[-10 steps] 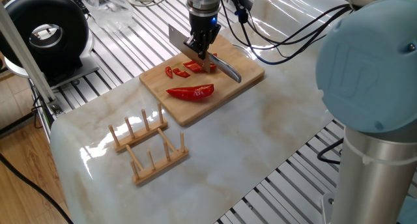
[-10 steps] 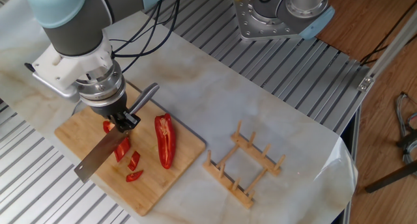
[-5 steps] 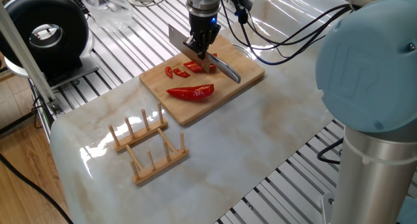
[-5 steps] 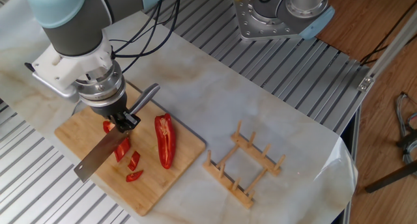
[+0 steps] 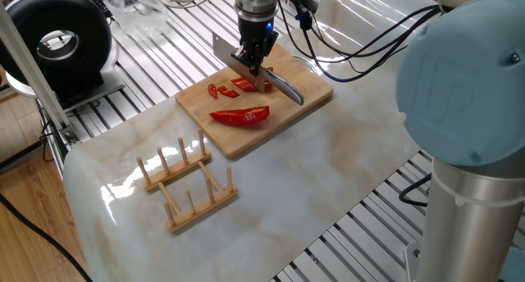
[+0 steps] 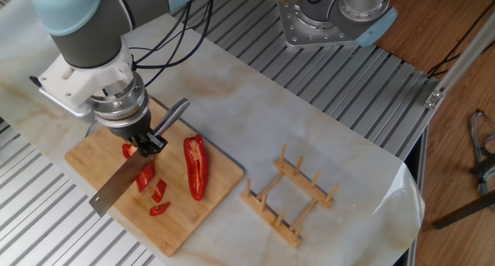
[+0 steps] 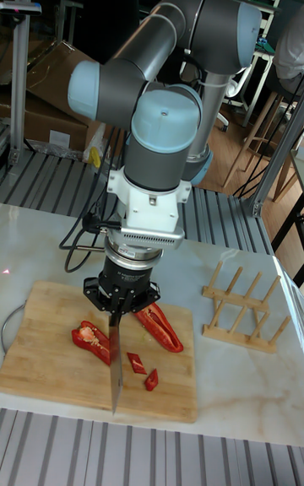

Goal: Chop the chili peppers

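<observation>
My gripper (image 5: 253, 64) (image 6: 144, 145) (image 7: 119, 305) is shut on a knife, held where the blade meets the handle. The blade (image 6: 118, 185) (image 7: 115, 365) slants down over the wooden cutting board (image 5: 283, 114) (image 6: 87, 156) (image 7: 40, 342). The metal handle (image 5: 287, 88) (image 6: 172, 116) sticks out the other way. One long red chili pepper half (image 5: 240, 115) (image 6: 196, 167) (image 7: 160, 326) lies whole beside the knife. Small cut red bits (image 5: 223, 91) (image 6: 158, 192) (image 7: 135, 362) lie by the blade. A larger red piece (image 7: 91, 342) sits on the blade's other side.
A wooden slotted rack (image 5: 185, 184) (image 6: 291, 196) (image 7: 241, 305) stands on the marble tabletop beside the board. A black round device (image 5: 57, 39) sits at the far left, and my own base (image 6: 332, 15) stands at the far edge. Cables trail behind the arm.
</observation>
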`<state>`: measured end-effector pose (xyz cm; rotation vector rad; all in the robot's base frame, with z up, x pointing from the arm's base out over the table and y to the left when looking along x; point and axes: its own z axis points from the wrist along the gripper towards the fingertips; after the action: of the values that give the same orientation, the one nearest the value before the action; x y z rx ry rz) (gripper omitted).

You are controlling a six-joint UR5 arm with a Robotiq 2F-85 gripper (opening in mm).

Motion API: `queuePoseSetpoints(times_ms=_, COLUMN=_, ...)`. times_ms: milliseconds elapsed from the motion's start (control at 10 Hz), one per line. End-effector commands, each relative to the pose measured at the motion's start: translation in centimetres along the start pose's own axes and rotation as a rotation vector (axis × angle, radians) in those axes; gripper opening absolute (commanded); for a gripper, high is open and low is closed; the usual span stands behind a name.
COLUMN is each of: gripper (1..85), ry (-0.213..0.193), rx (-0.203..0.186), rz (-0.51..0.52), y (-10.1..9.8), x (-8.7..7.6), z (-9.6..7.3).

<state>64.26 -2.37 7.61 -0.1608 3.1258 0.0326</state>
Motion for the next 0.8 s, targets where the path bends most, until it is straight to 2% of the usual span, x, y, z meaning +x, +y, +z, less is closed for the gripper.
queuePoseSetpoints(times_ms=0, gripper=1.3, ry=0.001, rx=-0.012, rz=-0.001, y=0.17, x=-0.03, z=0.04)
queuePoseSetpoints(times_ms=700, gripper=1.3, ry=0.01, rx=-0.013, rz=0.019, y=0.32, x=0.0, z=-0.02)
